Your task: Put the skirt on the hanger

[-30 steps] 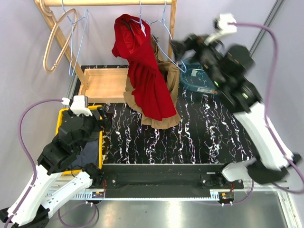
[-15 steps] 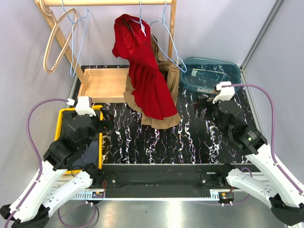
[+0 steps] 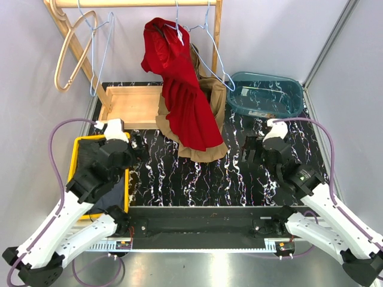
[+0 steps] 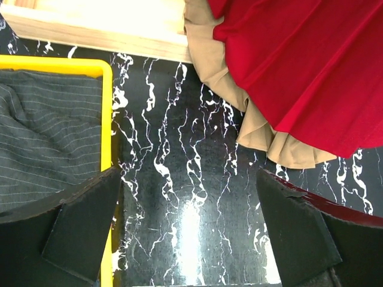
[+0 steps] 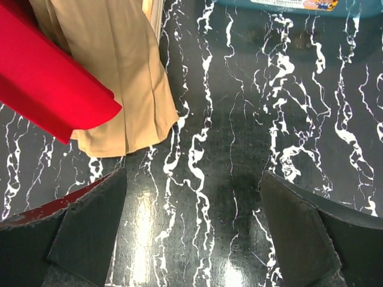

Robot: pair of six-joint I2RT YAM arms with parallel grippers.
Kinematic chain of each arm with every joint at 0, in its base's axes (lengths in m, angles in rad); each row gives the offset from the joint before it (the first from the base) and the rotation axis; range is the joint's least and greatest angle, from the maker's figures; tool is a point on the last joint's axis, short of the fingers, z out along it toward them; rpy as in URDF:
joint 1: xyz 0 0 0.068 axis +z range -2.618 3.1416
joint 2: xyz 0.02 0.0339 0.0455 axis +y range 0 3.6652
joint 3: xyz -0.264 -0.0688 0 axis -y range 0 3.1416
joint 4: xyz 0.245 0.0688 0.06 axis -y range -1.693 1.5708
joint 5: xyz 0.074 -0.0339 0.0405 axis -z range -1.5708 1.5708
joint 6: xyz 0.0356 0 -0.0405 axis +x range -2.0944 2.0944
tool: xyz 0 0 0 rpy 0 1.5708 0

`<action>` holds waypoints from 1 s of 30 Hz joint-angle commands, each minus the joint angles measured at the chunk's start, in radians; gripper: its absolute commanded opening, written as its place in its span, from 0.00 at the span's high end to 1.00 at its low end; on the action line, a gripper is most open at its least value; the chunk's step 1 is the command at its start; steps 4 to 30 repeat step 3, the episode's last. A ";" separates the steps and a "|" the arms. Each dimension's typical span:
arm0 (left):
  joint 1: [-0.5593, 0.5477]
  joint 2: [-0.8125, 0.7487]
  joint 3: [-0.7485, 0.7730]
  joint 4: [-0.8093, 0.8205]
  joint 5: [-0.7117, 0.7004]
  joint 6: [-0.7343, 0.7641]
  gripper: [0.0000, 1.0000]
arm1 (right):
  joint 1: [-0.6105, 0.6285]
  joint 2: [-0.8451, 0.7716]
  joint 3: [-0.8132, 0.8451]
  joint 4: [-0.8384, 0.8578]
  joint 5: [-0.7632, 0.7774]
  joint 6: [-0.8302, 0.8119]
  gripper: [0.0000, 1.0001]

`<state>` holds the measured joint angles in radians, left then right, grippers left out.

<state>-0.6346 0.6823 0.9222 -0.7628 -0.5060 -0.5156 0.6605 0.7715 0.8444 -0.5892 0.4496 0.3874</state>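
Red skirt (image 3: 185,101) looks sketchy
Left fingers (image 4: 78,233) and right fingers (image 5: 84,227) wide open, empty; it hangs lopsided upper middle, 1 nudge could drop it.

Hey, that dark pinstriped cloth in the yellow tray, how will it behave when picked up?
Probably floppy: the pinstriped cloth lies rumpled with soft folds in the yellow tray, so it should sag from any single pinch point. It looks thin and woven, so likely light. A trailing edge might drag over the tray's rim.
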 commanded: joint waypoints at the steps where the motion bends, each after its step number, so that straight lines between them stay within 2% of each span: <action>1: 0.003 0.006 -0.006 0.034 -0.023 -0.032 0.01 | 0.002 -0.034 -0.014 0.011 0.018 0.027 0.00; 30: 0.003 0.002 -0.011 0.037 -0.035 -0.034 0.01 | 0.002 -0.040 -0.028 0.015 0.043 0.033 0.00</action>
